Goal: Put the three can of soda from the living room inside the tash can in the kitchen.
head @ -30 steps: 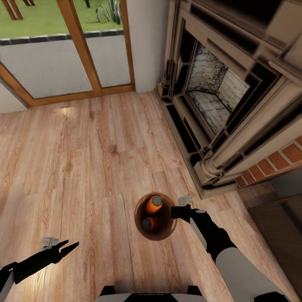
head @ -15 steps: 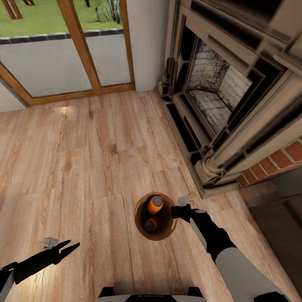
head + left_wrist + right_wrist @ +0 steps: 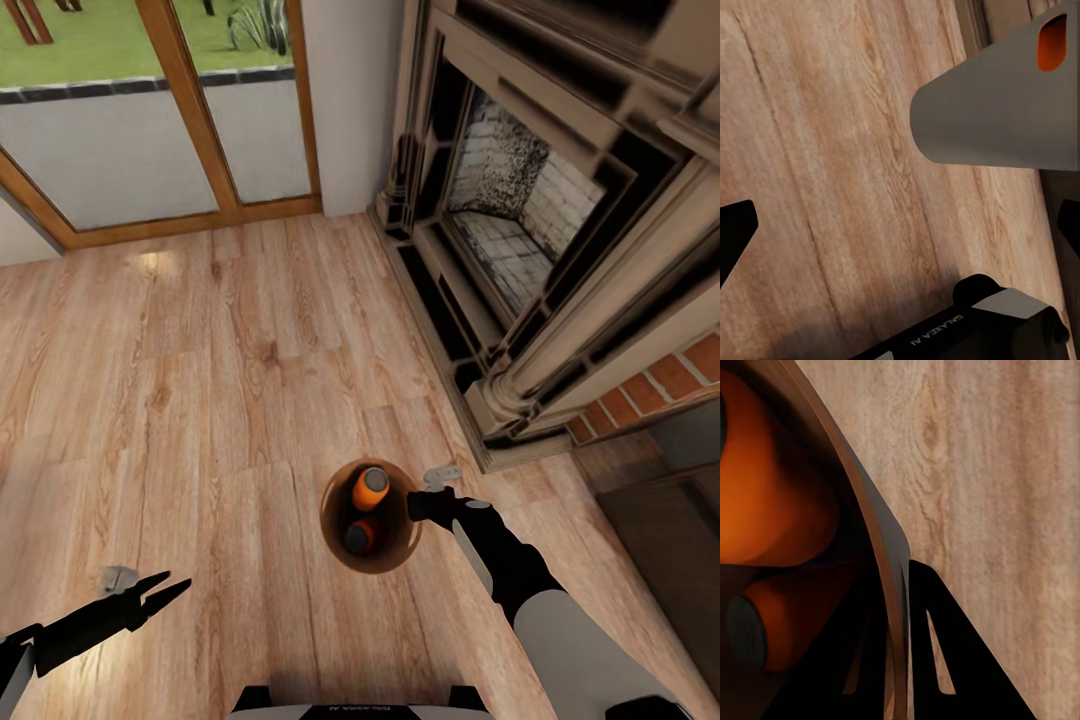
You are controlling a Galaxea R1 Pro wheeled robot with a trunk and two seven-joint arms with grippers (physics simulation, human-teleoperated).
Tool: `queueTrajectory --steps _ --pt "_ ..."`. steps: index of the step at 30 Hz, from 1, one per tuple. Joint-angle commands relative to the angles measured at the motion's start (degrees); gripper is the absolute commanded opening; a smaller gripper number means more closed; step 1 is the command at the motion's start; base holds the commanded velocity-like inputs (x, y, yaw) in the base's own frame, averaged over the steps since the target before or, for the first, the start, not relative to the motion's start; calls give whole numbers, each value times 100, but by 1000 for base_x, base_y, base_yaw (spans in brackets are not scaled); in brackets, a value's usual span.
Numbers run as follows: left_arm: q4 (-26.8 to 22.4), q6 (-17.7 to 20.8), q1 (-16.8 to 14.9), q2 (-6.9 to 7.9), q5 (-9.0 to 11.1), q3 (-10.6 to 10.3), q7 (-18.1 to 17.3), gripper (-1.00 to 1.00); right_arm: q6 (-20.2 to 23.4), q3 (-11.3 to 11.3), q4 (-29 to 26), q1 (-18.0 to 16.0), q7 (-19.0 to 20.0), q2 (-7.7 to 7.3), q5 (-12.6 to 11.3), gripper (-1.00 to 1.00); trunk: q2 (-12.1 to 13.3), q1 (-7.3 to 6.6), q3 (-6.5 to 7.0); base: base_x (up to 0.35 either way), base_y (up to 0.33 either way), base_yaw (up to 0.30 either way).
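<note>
The tash can [image 3: 392, 553], a round brown bin, hangs just above the wood floor of the living room. Two orange cans of soda lie inside it, one [image 3: 368, 487] at the far side and one [image 3: 357, 537] nearer me. My right gripper [image 3: 415, 505] is shut on the bin's right rim. In the right wrist view the bin wall [image 3: 862, 502] runs between the right gripper's [image 3: 900, 585] black fingers [image 3: 937, 660], with orange cans [image 3: 772, 502] inside. My left gripper [image 3: 165, 592] is open and empty, low at the left; it also appears in the left wrist view [image 3: 900, 225].
A stone and brick fireplace [image 3: 540, 230] fills the right side. Wood-framed glass doors [image 3: 150, 130] stand at the far left. Open wood floor [image 3: 200, 380] lies between them and me. A dark low surface [image 3: 670, 540] sits at the near right.
The view has drifted slightly, so the fireplace sits a little differently. The nearer can has shifted slightly inside the bin. Both grippers keep their poses.
</note>
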Motion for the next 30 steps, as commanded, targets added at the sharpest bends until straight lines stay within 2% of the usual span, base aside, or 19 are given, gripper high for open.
queueTrajectory --steps 1,4,8,30 --pt "-1 0 0 0 0 0 -4 100 8 -2 -2 -1 50 1 -66 -100 -42 22 -18 0 0 0" --pt "-10 0 0 0 0 0 -297 100 8 3 -2 -1 51 1 -67 -100 -122 66 -54 0 0 0" --pt "-11 0 0 0 0 0 -388 100 8 4 -2 -1 53 1 -66 -100 -162 88 -72 0 0 0" --pt "-11 0 0 0 0 0 -423 100 8 4 -2 -1 51 1 -66 -100 -1044 571 -467 0 0 0"
